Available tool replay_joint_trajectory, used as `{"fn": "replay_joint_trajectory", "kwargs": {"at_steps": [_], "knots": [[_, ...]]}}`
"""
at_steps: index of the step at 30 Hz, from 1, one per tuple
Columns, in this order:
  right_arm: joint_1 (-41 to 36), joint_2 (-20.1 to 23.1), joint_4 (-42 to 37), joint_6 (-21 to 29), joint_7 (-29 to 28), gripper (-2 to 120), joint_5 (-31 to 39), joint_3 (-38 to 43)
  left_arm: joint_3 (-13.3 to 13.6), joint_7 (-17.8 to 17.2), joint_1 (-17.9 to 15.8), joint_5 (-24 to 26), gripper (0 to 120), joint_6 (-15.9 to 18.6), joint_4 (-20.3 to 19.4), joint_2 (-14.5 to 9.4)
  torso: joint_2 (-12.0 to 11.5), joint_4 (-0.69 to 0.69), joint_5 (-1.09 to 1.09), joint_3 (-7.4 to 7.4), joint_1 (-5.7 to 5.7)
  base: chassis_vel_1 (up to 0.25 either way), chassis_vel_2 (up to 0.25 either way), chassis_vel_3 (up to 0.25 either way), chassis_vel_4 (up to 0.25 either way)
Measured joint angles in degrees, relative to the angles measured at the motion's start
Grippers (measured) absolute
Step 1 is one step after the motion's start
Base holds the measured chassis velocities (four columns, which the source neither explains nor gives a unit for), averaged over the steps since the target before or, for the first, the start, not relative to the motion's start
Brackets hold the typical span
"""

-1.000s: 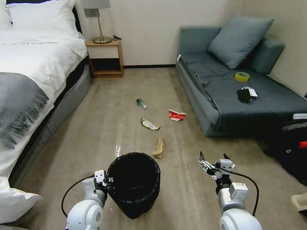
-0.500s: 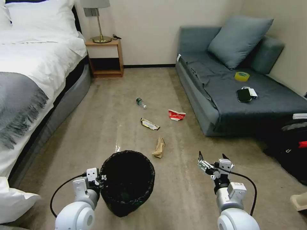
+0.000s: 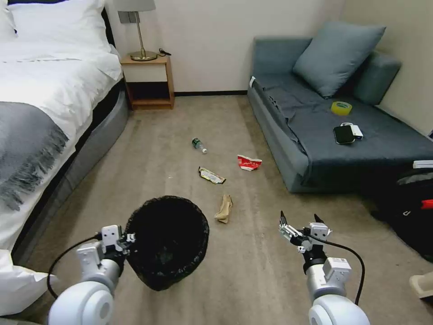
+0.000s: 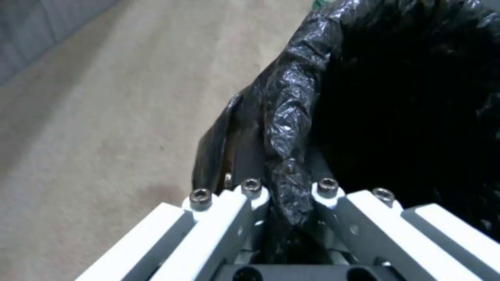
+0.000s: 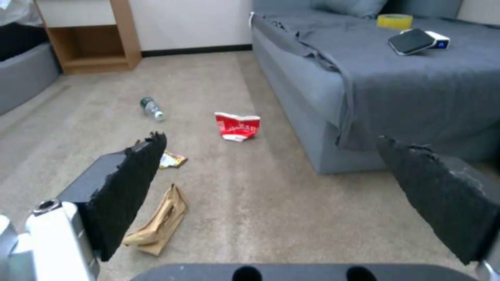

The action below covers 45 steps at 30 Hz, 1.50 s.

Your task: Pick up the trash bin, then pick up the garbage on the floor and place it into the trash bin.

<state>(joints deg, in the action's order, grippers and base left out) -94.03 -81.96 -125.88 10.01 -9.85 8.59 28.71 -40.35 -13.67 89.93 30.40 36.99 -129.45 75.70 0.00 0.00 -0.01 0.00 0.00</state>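
My left gripper (image 3: pixel 128 238) is shut on the left rim of the trash bin (image 3: pixel 168 241), a round black wastebasket with a crinkly bag liner, held tilted above the carpet; the pinched liner fold (image 4: pixel 289 156) sits between the jaws. Garbage lies ahead on the floor: crumpled tan paper (image 3: pixel 224 208) (image 5: pixel 156 222), a yellow-gold wrapper (image 3: pixel 211 175) (image 5: pixel 172 159), a red-and-white wrapper (image 3: pixel 249 162) (image 5: pixel 237 126) and a small green bottle (image 3: pixel 199 145) (image 5: pixel 151 108). My right gripper (image 3: pixel 300 222) (image 5: pixel 291 195) hangs open, right of the tan paper and nearer me.
A bed (image 3: pixel 40 117) runs along the left, a wooden nightstand (image 3: pixel 149 81) stands at the far wall. The grey sofa (image 3: pixel 343 131) on the right carries a yellow tape roll (image 3: pixel 341 108) and a black phone (image 3: pixel 344 134). A black bag (image 3: pixel 412 212) sits right.
My left arm has swung the trash bin leftward and a little farther away, tilting it more. The right gripper has barely moved.
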Motion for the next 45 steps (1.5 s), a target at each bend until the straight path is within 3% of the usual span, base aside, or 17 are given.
{"fn": "replay_joint_trajectory", "kwargs": {"at_steps": [7,12,45], "knots": [[-0.81,-0.13,-1.06,-0.52,0.72,100,-0.92,0.54,-4.17,-0.09,0.33,3.20,3,0.21,-1.55,-2.21,0.00,0.00,0.00,0.00,0.00,0.000,0.000,0.000,0.000],[-1.01,-0.17,-1.40,-0.59,1.21,100,-1.69,0.30,-5.51,-0.32,0.06,4.88,3,0.33,-2.12,-3.01,0.00,0.00,0.01,0.00,0.00,0.000,0.000,0.000,0.000],[-2.02,0.05,-2.13,-1.49,5.85,100,-4.72,0.02,-5.92,-1.15,-0.81,5.37,3,0.06,-2.91,-2.00,0.00,0.00,0.01,0.00,0.00,0.000,0.000,0.000,0.000]]}}
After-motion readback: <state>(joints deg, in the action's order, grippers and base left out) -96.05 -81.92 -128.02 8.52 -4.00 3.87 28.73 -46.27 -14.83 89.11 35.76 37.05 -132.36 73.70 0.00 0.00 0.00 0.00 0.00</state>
